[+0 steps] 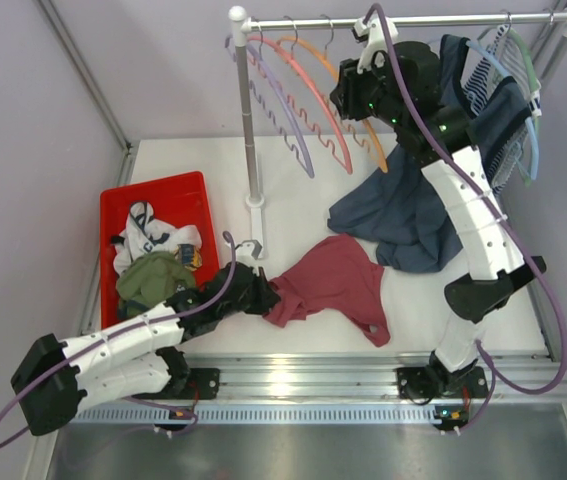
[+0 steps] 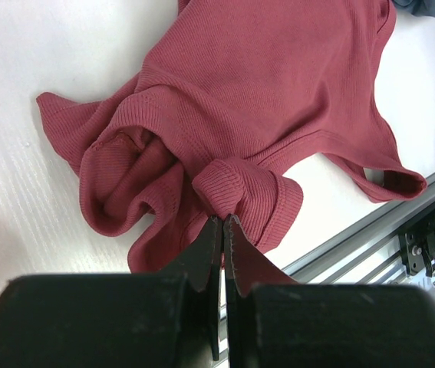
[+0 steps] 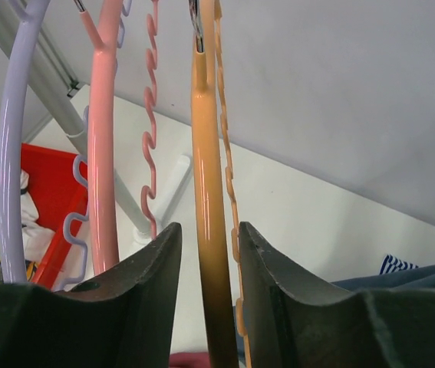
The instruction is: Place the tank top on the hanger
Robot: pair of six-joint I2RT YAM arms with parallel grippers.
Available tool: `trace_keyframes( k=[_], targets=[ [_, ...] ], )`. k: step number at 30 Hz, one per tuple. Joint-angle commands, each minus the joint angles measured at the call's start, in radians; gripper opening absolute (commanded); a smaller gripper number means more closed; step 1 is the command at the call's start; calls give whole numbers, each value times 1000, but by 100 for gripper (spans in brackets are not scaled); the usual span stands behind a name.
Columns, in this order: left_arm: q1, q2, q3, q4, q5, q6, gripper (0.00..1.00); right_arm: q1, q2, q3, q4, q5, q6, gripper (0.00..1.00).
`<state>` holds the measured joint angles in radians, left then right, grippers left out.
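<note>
On the table (image 1: 293, 200), tank top (image 1: 333, 280) is lying unhung, left gripper (image 2: 223, 230) pinching a fold; right gripper (image 3: 209, 234), jaws narrowly parted, is straddling the hanger (image 3: 208, 153).

I count five hangers on the metal rail (image 1: 413, 18): one lilac plastic hanger (image 3: 8, 153), one pink-red hanger (image 3: 106, 153), one thin orange hanger (image 3: 205, 153), one green hanger (image 1: 529, 62), one light blue hanger (image 1: 535, 150). Two garments on the white worktop (image 1: 303, 200): a dark red sleeveless tank top (image 1: 333, 280), a dark blue-grey top (image 1: 403, 225). One red plastic bin (image 1: 153, 190). Two white-and-black robot arms: left arm (image 1: 133, 345), right arm (image 1: 473, 220).
</note>
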<state>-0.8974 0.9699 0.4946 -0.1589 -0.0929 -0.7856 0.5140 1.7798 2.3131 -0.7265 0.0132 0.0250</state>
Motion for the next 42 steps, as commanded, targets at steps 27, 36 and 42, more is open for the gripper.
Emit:
trace_keyframes(
  k=[27, 36, 42],
  targets=[
    [-1, 33, 91, -2, 16, 36, 0, -5, -123, -66, 213, 123, -51, 0],
    [-1, 33, 94, 10, 24, 37, 0, -5, -233, -191, 274, 116, -37, 0],
    [-1, 35, 90, 38, 38, 36, 0, -5, -354, -317, 285, 129, 0, 0]
  ],
)
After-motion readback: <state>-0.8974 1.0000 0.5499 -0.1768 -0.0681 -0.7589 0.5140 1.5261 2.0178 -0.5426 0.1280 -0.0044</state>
